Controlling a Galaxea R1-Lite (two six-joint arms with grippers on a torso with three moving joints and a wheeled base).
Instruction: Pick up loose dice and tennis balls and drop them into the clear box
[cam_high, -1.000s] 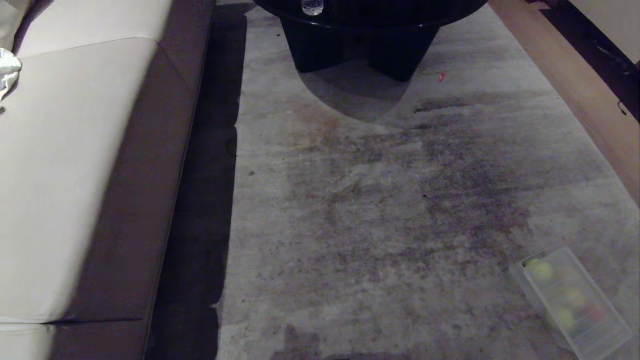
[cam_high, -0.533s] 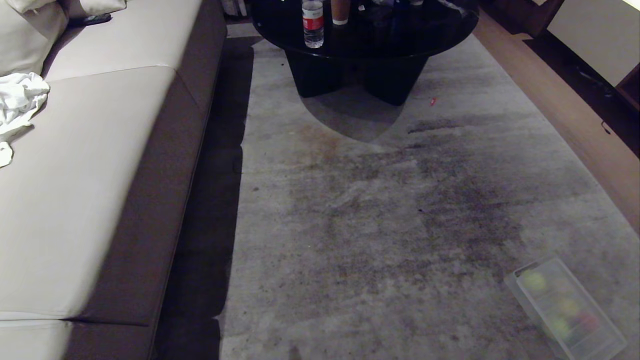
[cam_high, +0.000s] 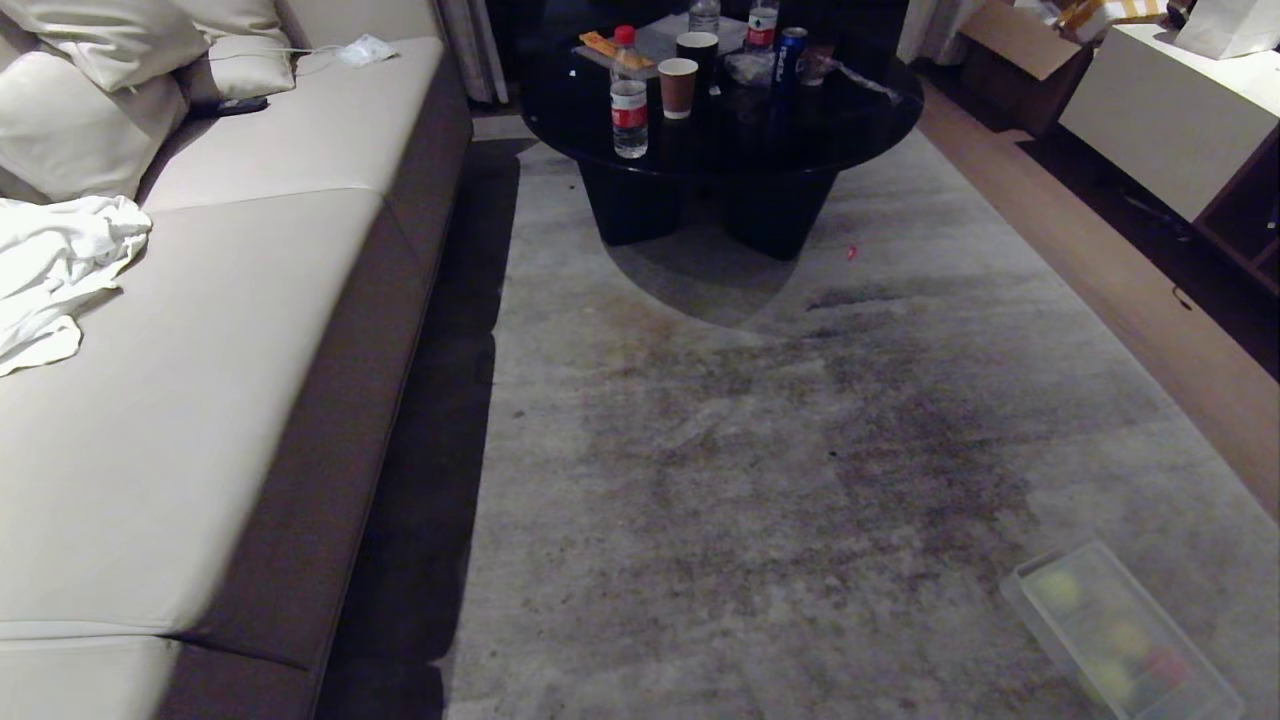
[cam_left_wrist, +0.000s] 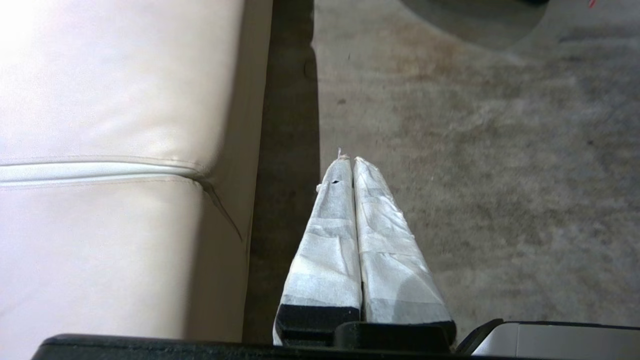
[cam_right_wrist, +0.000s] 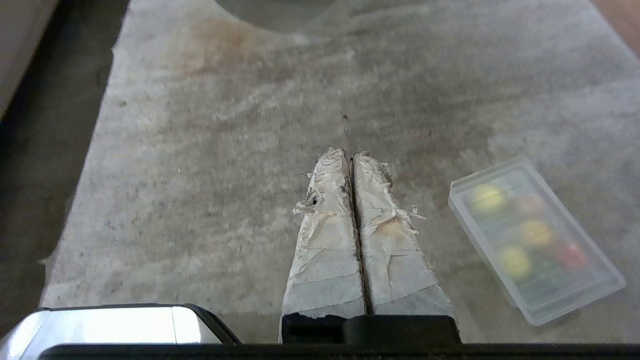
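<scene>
Clear box (cam_high: 1120, 640) sits on the grey rug (cam_high: 760, 470), well away from the sofa (cam_high: 200, 400) on the rug's far side from it. Contents are blurred: yellow-green rounds that read as tennis balls (cam_right_wrist: 487, 197) and a red blob, likely one of the dice (cam_right_wrist: 570, 255); individual count cannot be told. No loose items visible on the rug near the box.

Left end effector (cam_left_wrist: 348, 160): taped fingers pressed together, nothing between them, hanging above the rug edge just beside the sofa base. Right end effector (cam_right_wrist: 348, 154): taped fingers together, empty, over open rug with the box off to one side, apart from it. Neither arm shows in the head view.

Beyond the box, further along the rug: round black counter (cam_high: 720, 110) carrying a water bottle (cam_high: 629, 100), a paper cup (cam_high: 678, 87) and cans. White cloth (cam_high: 60, 270) lies on the sofa seat.
</scene>
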